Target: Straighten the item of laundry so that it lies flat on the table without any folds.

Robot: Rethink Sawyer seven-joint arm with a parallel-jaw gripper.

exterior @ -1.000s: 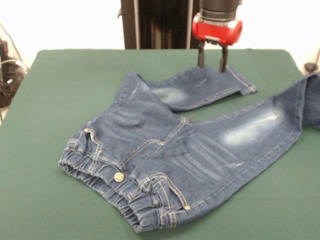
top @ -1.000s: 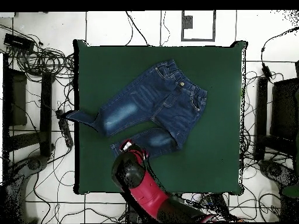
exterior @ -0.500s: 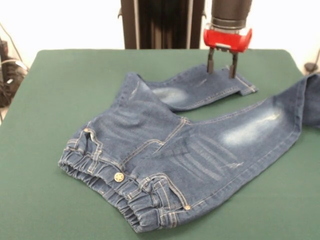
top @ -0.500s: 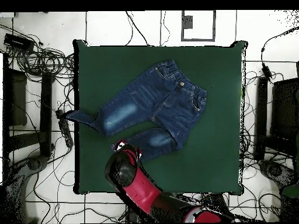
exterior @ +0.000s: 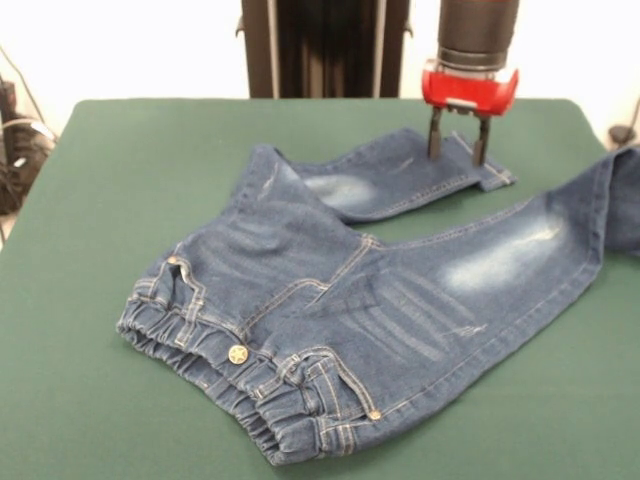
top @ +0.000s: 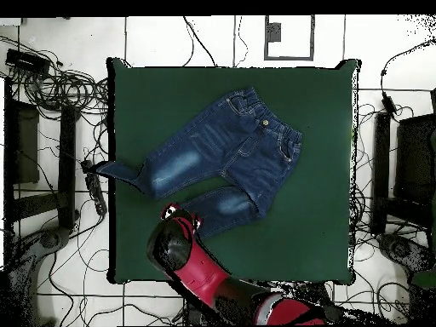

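Observation:
The blue denim jeans (exterior: 340, 300) lie on the dark green table (exterior: 120, 200), waistband towards the front left in the front view. One leg runs to the far right and hangs over the table's edge. The other leg is bent back under the body, its cuff (exterior: 490, 170) at the far side. My gripper (exterior: 456, 150) is open, its two fingers straddling the bent leg just short of that cuff, tips at or just above the denim. In the overhead view the jeans (top: 221, 157) lie in the table's middle and the gripper (top: 180, 215) is at the lower leg's end.
Cables and dark equipment (top: 51, 170) lie on the floor around the table. The robot's dark pedestal (exterior: 320, 45) stands behind the table's far edge.
My gripper has moved to the right in the front view and come down a little, from beside the bent leg's middle to near its cuff. The jeans have not moved.

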